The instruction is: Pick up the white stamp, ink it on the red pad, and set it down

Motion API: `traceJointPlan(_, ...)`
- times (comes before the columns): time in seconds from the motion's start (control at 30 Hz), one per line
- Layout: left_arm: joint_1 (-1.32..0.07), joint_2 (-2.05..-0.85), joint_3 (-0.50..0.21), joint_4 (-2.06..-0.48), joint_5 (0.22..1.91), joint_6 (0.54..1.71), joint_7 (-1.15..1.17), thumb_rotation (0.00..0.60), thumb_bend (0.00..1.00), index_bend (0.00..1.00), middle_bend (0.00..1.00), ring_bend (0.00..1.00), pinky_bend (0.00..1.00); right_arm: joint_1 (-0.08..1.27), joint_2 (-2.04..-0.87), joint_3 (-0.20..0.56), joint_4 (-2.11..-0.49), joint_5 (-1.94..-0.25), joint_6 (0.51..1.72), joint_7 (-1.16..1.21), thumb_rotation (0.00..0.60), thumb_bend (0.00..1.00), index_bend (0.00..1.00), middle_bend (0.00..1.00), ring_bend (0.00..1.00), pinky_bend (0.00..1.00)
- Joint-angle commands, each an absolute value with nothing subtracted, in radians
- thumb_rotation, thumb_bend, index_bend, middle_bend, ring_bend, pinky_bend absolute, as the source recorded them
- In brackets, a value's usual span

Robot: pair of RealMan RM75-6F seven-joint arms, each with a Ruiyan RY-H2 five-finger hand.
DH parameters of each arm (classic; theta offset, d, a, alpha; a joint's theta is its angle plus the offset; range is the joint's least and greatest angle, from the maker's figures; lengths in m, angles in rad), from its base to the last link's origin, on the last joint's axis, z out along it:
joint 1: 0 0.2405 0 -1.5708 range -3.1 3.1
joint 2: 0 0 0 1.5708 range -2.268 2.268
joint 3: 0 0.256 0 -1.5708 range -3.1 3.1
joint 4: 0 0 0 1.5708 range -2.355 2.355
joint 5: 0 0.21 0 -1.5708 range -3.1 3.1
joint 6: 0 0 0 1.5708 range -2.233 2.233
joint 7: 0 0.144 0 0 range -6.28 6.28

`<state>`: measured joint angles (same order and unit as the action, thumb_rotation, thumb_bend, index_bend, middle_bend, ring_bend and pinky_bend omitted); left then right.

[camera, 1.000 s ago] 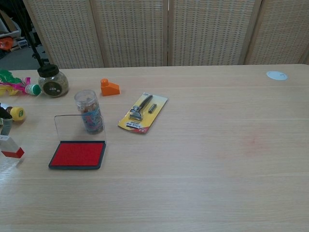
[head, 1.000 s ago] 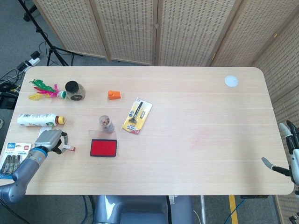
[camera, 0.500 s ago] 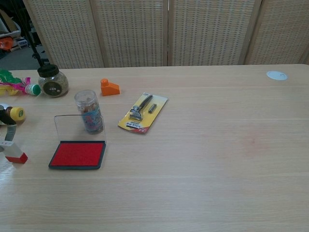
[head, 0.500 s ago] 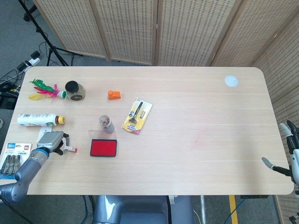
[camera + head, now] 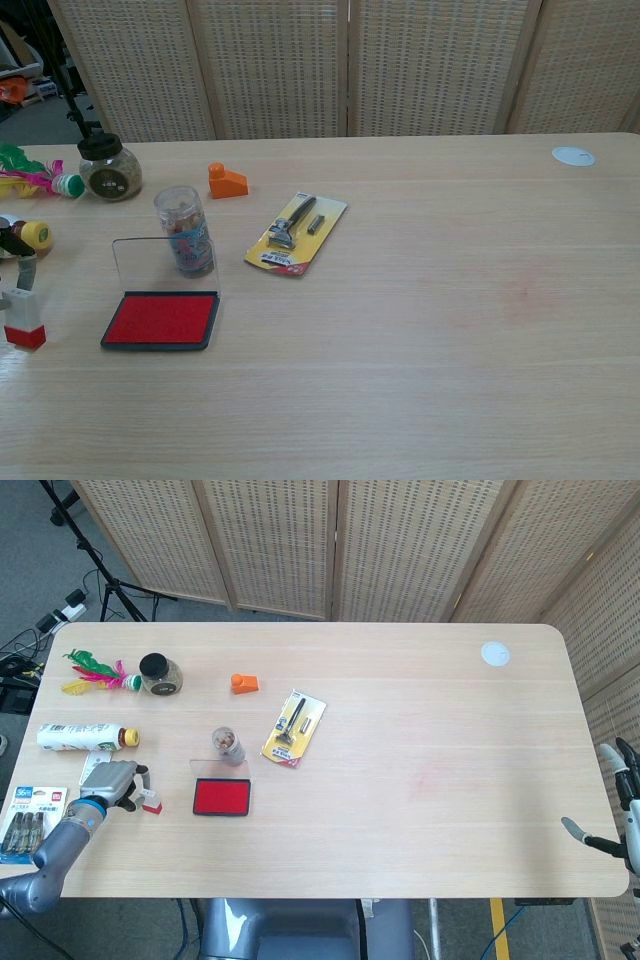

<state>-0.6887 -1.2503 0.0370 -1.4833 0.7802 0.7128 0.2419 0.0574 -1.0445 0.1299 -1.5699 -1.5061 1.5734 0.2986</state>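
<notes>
The left arm (image 5: pixel 45 848) is smooth blue-grey tubing with a bright blue wrist band, ending in a silver-grey hand (image 5: pixel 108 783) with dark, grey-tipped fingers (image 5: pixel 132 800).

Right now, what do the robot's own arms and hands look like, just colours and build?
In the head view, the left arm is a smooth grey-silver tube with a bright blue ring at the wrist. The left hand is pale grey metal with dark fingers. The right hand, at the table's right edge, is white and grey with slim dark fingers. No loose cables or markings are readable.
</notes>
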Motion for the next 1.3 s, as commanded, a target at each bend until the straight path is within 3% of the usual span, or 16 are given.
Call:
traceJointPlan(0.03, -0.688, -1.249, 0.038, -1.489, 0.782, 0.719, 0.248, 0.6, 0.36, 0.52, 1.0, 1.0, 1.0, 0.057, -1.044, 0.13, -1.57, -1.506, 1.574, 0.3, 0.6, 0.0, 0.0, 0.0, 0.0, 0.0)
traceJointPlan(0.73, -0.664, -1.176, 0.067, -1.582, 0.848, 0.753, 0.271, 0.6, 0.34, 0.5, 0.99, 1.0, 1.0, 0.055, -1.042, 0.13, -1.57, -1.508, 1.579, 0.306, 0.6, 0.0, 0.0, 0.0, 0.0, 0.0)
traceJointPlan(1.03, -0.584, -1.042, 0.023, -1.704, 1.025, 0.902, 0.141, 0.6, 0.2, 0.44, 0.88, 0.9, 0.98, 0.054, -1.041, 0.13, -1.571, -1.509, 1.58, 0.311, 0.6, 0.0, 0.0, 0.0, 0.0, 0.0)
traceJointPlan(1.07, -0.574, -1.02, 0.023, -1.72, 1.043, 0.915, 0.126, 0.6, 0.19, 0.42, 0.85, 0.85, 0.94, 0.053, -1.04, 0.13, -1.571, -1.509, 1.582, 0.311, 0.6, 0.0, 0.0, 0.0, 0.0, 0.0)
traceJointPlan(1.13, -0.547, -0.968, 0.02, -1.753, 1.085, 0.95, 0.081, 0.6, 0.15, 0.33, 0.67, 0.63, 0.76, 0.052, -1.04, 0.131, -1.572, -1.51, 1.584, 0.312, 0.6, 0.0, 0.0, 0.0, 0.0, 0.0)
traceJointPlan(1.2, -0.516, -0.936, 0.019, -1.769, 1.128, 1.002, 0.046, 0.6, 0.09, 0.18, 0.25, 0.21, 0.45, 0.051, -1.039, 0.131, -1.572, -1.509, 1.586, 0.314, 0.6, 0.0, 0.0, 0.0, 0.0, 0.0)
traceJointPlan(1.27, -0.465, -0.925, 0.017, -1.769, 1.193, 1.09, -0.012, 0.6, 0.04, 0.07, 0.03, 0.01, 0.2, 0.05, -1.039, 0.132, -1.572, -1.508, 1.589, 0.314, 0.6, 0.0, 0.0, 0.0, 0.0, 0.0)
traceJointPlan(1.3, -0.439, -0.931, 0.016, -1.758, 1.22, 1.139, -0.035, 0.6, 0.01, 0.03, 0.0, 0.0, 0.1, 0.05, -1.039, 0.132, -1.572, -1.508, 1.589, 0.314, 0.6, 0.0, 0.0, 0.0, 0.0, 0.0)
